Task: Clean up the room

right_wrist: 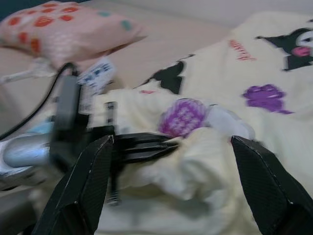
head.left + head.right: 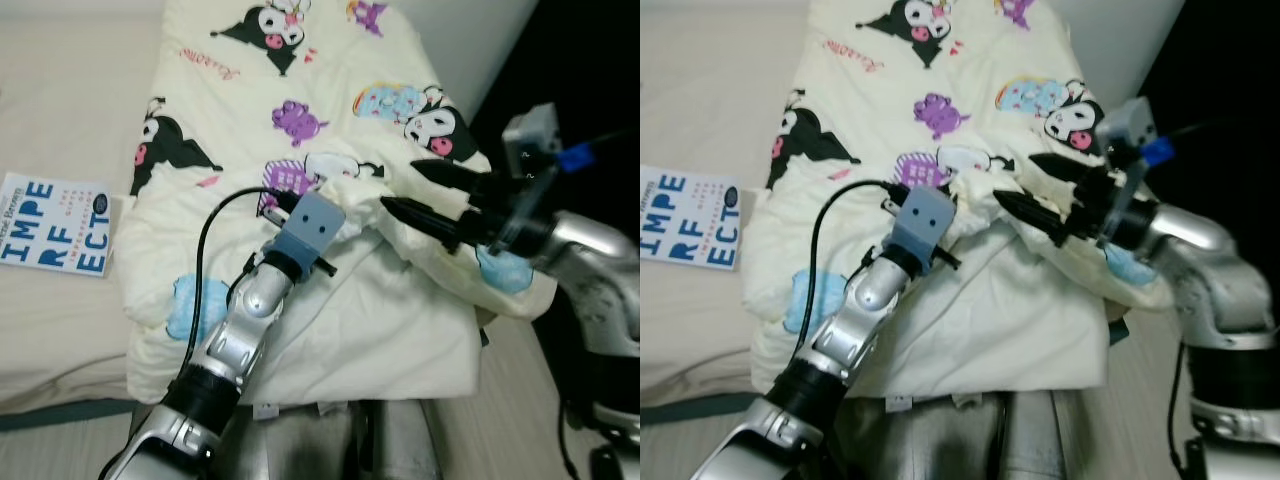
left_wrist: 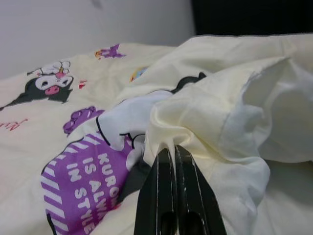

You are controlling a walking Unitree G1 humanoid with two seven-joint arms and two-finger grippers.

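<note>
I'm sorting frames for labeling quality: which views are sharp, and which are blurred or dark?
Head views: evenly lit and fairly sharp on the blanket, dark at the far right. Left wrist view: crisp on the left gripper pinching the fabric. Right wrist view: soft blur throughout, with the open right gripper facing the bunched blanket.

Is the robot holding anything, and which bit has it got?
The left gripper is pinching a bunched fold of the cream cartoon blanket, near its middle. The right gripper is open beside that fold, holding nothing.
</note>
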